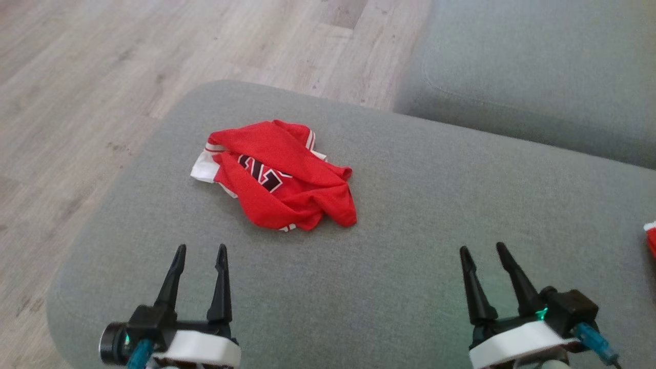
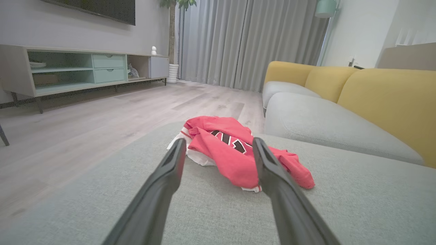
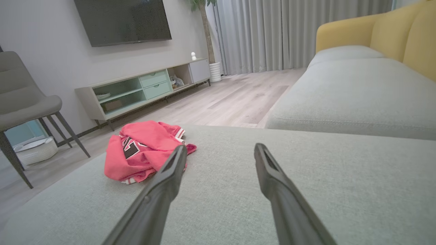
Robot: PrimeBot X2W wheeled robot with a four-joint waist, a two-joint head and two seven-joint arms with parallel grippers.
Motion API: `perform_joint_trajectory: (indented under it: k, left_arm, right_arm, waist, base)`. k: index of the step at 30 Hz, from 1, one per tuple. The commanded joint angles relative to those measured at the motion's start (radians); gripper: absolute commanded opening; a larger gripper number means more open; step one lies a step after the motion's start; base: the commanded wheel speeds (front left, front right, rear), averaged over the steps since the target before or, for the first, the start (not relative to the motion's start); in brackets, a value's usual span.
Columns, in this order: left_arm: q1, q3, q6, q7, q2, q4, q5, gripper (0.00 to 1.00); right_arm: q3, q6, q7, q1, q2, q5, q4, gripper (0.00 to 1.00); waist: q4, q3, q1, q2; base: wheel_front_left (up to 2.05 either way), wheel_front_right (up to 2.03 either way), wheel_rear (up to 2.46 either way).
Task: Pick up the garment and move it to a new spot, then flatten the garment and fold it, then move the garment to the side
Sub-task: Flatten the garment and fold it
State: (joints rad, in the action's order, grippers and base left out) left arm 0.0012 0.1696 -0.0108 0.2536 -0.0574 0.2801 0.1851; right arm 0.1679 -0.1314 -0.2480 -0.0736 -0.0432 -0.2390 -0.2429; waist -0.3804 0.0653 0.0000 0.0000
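Note:
A crumpled red garment with white trim and dark lettering lies bunched on the grey ottoman cushion, toward its far left. My left gripper hovers open near the front edge, a short way in front of the garment, nothing between its fingers. In the left wrist view the garment sits straight ahead past the left gripper. My right gripper is open at the lower right, well to the right of the cloth. The right wrist view has the garment off to the left of the right gripper.
A grey sofa seat with yellow backrests lies beyond the ottoman on the right. Wooden floor surrounds the left side. Another red item peeks in at the right edge. A TV cabinet and a chair stand farther off.

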Motion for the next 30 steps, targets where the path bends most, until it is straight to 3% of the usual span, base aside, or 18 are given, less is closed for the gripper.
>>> perform_joint_trajectory:
  k: [1, 10, 16, 25, 30]
  left_arm:
    - [-0.079, -0.025, -0.015, 0.003, -0.005, -0.016, 0.014, 1.00]
    - [-0.362, 0.098, -0.096, -0.187, -0.011, 0.074, 0.031, 1.00]
    - [-0.507, 0.207, -0.118, -0.349, -0.018, 0.210, 0.090, 1.00]
    - [-0.630, 0.274, -0.118, -0.422, -0.044, 0.381, 0.135, 1.00]
    - [-0.678, 0.271, -0.038, -0.406, -0.061, 0.490, 0.094, 1.00]
  right_arm:
    - [0.009, 0.001, -0.013, 0.044, -0.007, -0.001, 0.036, 1.00]
    - [-0.018, 0.001, -0.014, 0.103, -0.007, 0.014, 0.077, 1.00]
    - [-0.017, 0.001, -0.014, 0.147, -0.007, 0.024, 0.091, 1.00]
    - [-0.016, 0.001, -0.014, 0.181, -0.007, 0.024, 0.105, 1.00]
    - [-0.015, 0.001, -0.014, 0.191, -0.007, 0.021, 0.110, 1.00]
  waist:
    - [0.015, -0.024, 0.0000, 0.0000]
    - [0.097, -0.166, 0.0000, 0.0000]
    - [0.169, -0.248, 0.0000, 0.0000]
    - [0.243, -0.309, 0.0000, 0.0000]
    - [0.269, -0.322, 0.0000, 0.0000]
  base:
    - [0.00, 0.00, 0.00]
    - [0.00, 0.00, 0.00]
    - [0.00, 0.00, 0.00]
    - [0.00, 0.00, 0.00]
    - [0.00, 0.00, 0.00]
